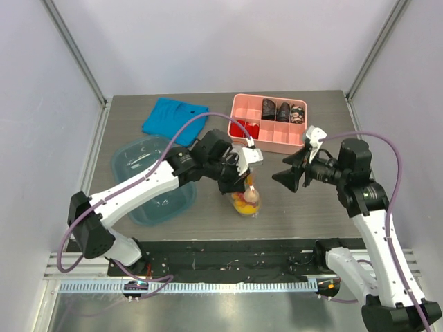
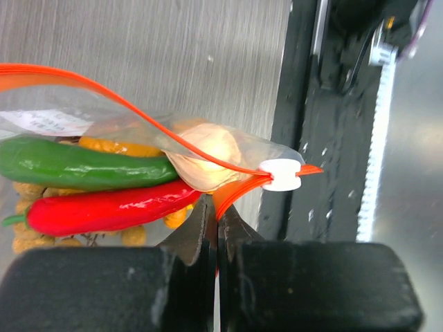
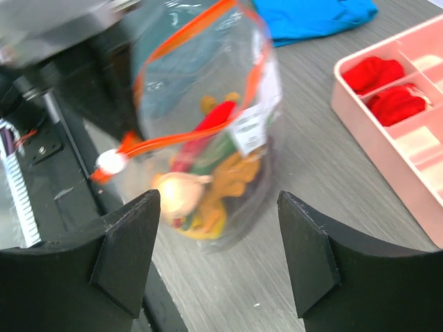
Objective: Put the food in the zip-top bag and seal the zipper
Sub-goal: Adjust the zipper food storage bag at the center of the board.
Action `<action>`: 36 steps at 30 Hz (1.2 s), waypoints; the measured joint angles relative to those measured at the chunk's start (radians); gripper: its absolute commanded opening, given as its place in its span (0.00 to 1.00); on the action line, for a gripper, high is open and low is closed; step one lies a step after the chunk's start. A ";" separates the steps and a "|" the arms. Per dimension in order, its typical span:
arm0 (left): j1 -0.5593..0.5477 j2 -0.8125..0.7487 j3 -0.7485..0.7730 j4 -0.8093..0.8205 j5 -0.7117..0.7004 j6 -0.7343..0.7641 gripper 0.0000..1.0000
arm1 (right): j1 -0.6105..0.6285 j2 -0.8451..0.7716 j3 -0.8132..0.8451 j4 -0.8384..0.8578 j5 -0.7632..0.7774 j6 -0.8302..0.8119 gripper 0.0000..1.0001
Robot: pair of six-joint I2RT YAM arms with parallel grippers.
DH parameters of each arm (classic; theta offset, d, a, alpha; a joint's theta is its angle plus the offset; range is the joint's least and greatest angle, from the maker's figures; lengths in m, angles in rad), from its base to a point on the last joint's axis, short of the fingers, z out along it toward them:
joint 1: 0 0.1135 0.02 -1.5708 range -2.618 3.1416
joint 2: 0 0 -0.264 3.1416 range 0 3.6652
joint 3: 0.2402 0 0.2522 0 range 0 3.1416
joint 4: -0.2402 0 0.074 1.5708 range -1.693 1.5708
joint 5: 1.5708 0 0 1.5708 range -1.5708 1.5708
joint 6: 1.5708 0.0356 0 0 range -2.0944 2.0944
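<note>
Nearest the left wrist lens, the left gripper [image 2: 218, 220] was fully closed, its jaws pinching the red-orange zipper [image 2: 239, 185] just beside the white slider tab [image 2: 280, 174]. Behind that pinch, inside the clear plastic, lay the red chili [image 2: 104, 207], the green vegetable [image 2: 83, 166] and the garlic bulb [image 2: 208, 152], so the food looked loaded. From the right wrist, the right gripper [image 3: 218, 256] stood wide apart and held nothing. The zip-top bag [image 3: 208, 124] hung upright just beyond its fingers, bottom on the table [image 1: 291, 214], in line with the gap. The strip looped open above the food, its long axis climbing from the slider, low on the left of that view, up and away to the right. Judging by this, the right arm was the free one and had to shift left onto the slider, then draw it along the strip, away from the left pinch. Farther back sat the pink divided box [image 1: 277, 148], the teal tub [image 1: 138, 162] and a blue cloth [image 1: 173, 116]
</note>
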 measured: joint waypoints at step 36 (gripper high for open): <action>-0.005 0.199 0.212 0.062 0.002 -0.494 0.00 | 0.173 -0.045 -0.206 0.151 0.055 -0.286 0.32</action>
